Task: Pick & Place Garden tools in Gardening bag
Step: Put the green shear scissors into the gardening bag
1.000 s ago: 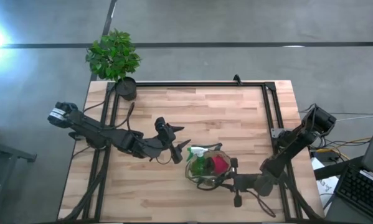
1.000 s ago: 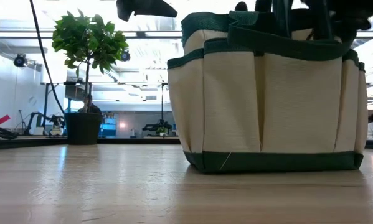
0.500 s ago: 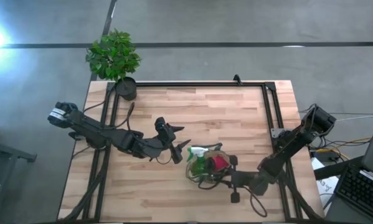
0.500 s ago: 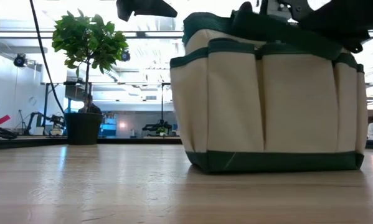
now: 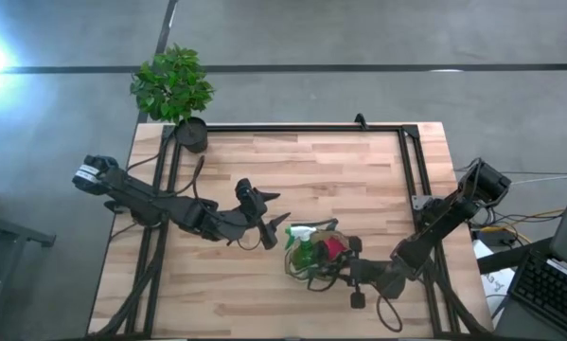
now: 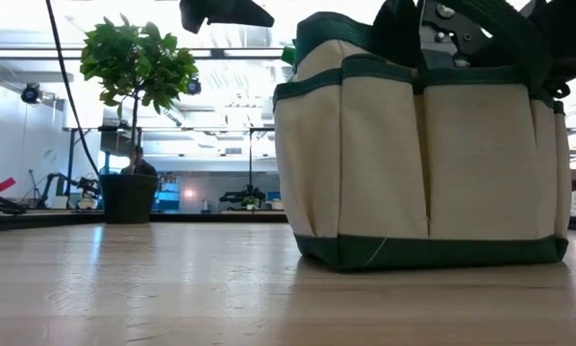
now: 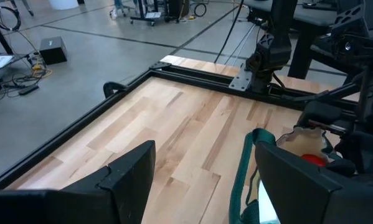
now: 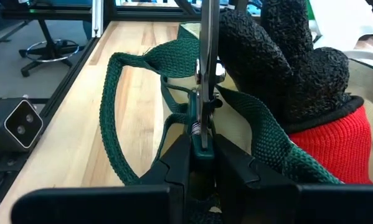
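The tan gardening bag with dark green trim stands on its base on the wooden table; it also shows in the low view. In it are a green spray bottle and a red-and-black glove. My right gripper is at the bag's right side, shut on the pruning shears. The shears' blades reach over the bag's rim beside the glove. My left gripper hangs open just left of the bag and touches nothing; it also shows in the left wrist view. My right gripper pinches the pruning shears between its two fingers at the handle part by the spring. The fingers come about level from the table's right and lie along the shears. The silver blades point away from the fingers, over the bag's green strap. The shears are clear of the table.
A leafy plant in a black pot stands at the table's far left corner. A black metal frame runs along the table's far edge and sides. Bare wood lies left of and in front of the bag.
My right gripper has gone down a little, lowering the shears at the bag. In the low view the bag has slid slightly toward the table's right edge and its top has leaned that way.
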`<act>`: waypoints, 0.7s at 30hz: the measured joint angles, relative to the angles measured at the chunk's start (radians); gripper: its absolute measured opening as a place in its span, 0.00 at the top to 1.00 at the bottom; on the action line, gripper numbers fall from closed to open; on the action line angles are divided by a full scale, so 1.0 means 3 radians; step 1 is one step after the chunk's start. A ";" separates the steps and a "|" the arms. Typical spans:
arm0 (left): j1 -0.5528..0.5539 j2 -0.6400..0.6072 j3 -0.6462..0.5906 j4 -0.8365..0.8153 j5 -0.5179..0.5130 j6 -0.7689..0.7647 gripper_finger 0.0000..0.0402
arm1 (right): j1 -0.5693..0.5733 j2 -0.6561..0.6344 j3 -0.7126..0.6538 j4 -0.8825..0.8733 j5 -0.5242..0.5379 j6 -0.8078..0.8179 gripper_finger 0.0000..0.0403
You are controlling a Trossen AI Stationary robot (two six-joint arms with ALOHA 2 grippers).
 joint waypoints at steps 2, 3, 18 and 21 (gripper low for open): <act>0.0000 0.0000 0.0000 -0.0001 0.0001 0.0000 0.31 | 0.0002 0.0000 0.0013 -0.0006 -0.0001 -0.0006 0.91; 0.0000 0.0000 0.0000 -0.0002 0.0001 0.0000 0.31 | 0.0002 0.0000 0.0018 -0.0011 -0.0002 -0.0007 0.90; 0.0000 0.0000 0.0000 -0.0009 0.0081 -0.0024 0.31 | 0.0005 -0.0003 0.0179 -0.0021 -0.0008 -0.0254 0.57; 0.0000 0.0000 0.0000 -0.0018 0.0080 -0.0024 0.31 | 0.0005 -0.0005 0.0247 -0.0019 -0.0012 -0.0374 0.57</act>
